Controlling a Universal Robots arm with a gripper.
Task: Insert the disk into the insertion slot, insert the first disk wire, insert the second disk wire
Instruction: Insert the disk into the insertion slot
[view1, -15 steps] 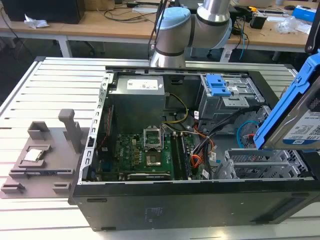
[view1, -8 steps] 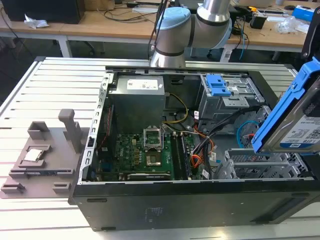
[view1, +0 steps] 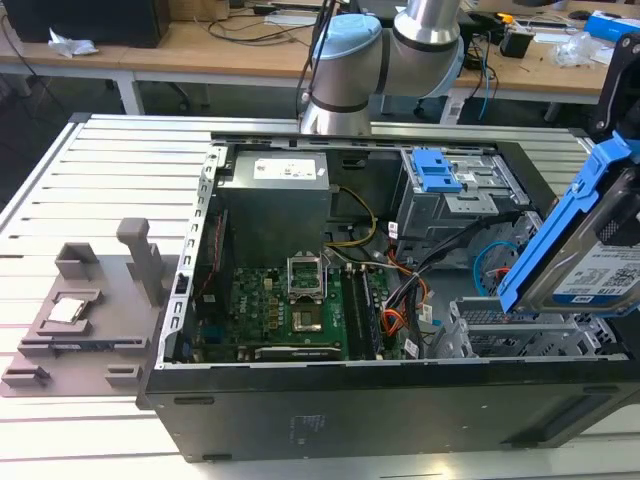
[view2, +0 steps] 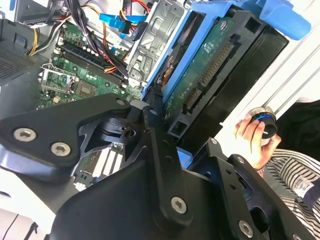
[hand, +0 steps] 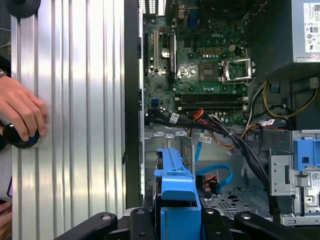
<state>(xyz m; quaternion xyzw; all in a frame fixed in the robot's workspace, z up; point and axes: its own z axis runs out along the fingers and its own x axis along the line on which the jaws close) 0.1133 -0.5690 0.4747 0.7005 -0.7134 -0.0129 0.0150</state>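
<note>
The gripper is pinching the disk, which hangs tilted in the air just above the insertion slot, inside the open computer case on the bench

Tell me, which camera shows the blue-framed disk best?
The exterior view: the disk hangs tilted above the case, silver label face and blue frame showing. The second wrist view shows its green circuit-board underside; the first wrist view, the frame's blue edge.
</note>
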